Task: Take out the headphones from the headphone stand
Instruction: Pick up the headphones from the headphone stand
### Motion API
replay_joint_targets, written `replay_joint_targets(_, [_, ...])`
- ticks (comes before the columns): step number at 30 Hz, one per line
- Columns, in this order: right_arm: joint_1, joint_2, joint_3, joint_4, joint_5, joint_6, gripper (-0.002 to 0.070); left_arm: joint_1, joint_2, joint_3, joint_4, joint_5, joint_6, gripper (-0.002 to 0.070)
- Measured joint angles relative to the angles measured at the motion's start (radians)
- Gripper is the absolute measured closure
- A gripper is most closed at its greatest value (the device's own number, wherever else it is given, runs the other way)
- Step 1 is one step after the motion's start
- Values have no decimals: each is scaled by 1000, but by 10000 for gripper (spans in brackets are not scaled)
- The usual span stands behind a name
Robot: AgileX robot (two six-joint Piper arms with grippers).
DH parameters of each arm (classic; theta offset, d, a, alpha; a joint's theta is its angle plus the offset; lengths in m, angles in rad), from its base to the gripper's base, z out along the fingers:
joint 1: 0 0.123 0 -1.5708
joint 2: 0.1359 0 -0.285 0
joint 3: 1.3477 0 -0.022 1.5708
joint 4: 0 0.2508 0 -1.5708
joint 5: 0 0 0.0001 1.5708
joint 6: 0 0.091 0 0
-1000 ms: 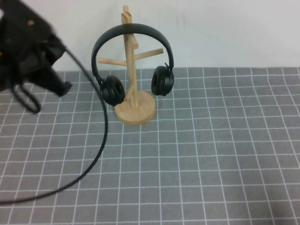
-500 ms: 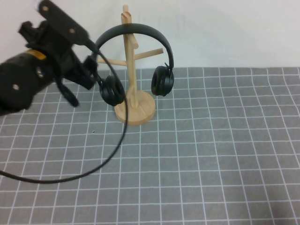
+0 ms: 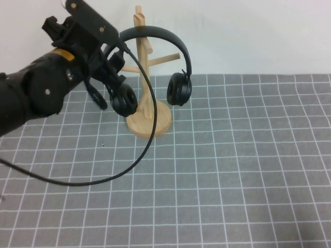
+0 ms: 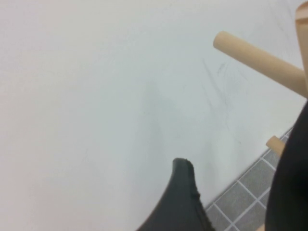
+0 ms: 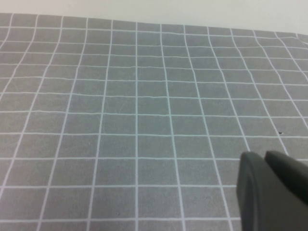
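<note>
The black headphones (image 3: 155,32) hang by their headband over the top of the light wooden headphone stand (image 3: 150,123). The ear cups hang on either side of the post. My left gripper (image 3: 114,66) is raised at the left side of the headband, just above the left ear cup (image 3: 124,99). It is open, and I cannot tell if it touches the band. In the left wrist view the gripper (image 4: 236,192) shows a wide gap beside a wooden peg (image 4: 260,57). My right gripper (image 5: 263,158) is shut and empty, low over the grey mat, out of the high view.
The left arm's black cable (image 3: 129,165) loops over the grey gridded mat (image 3: 232,170) in front of the stand. A white wall stands close behind the stand.
My left arm has swung right and upward from the far left to the headphones' left side. Its cable loop has followed. The headphones and stand have not moved.
</note>
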Motion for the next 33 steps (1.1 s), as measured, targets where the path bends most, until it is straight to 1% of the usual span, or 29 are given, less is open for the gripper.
replay_joint_targets(7, [0, 0, 0, 2, 0, 0, 685, 0, 89, -71, 34, -7, -2, 157])
replay_joint_targets(10, [0, 0, 0, 2, 0, 0, 685, 0, 114, -96, 36, -8, -2, 214])
replay_joint_targets(13, [0, 0, 0, 2, 0, 0, 685, 0, 125, -107, 38, -8, -4, 337])
replay_joint_targets(16, [0, 0, 0, 2, 0, 0, 685, 0, 125, -107, 40, -5, -4, 527])
replay_joint_targets(17, [0, 0, 0, 2, 0, 0, 685, 0, 127, -107, 42, -5, -4, 575])
replay_joint_targets(19, [0, 0, 0, 2, 0, 0, 685, 0, 127, -107, 42, -2, -3, 621])
replay_joint_targets(23, [0, 0, 0, 2, 0, 0, 685, -2, 108, -107, 45, 17, -9, 628])
replay_joint_targets(26, [0, 0, 0, 2, 0, 0, 683, -2, 48, -107, 45, 76, -54, 628])
replay_joint_targets(29, [0, 0, 0, 2, 0, 0, 685, -2, -49, -107, 43, 185, -124, 628])
replay_joint_targets(33, [0, 0, 0, 2, 0, 0, 685, -2, -188, -107, 39, 407, -224, 628])
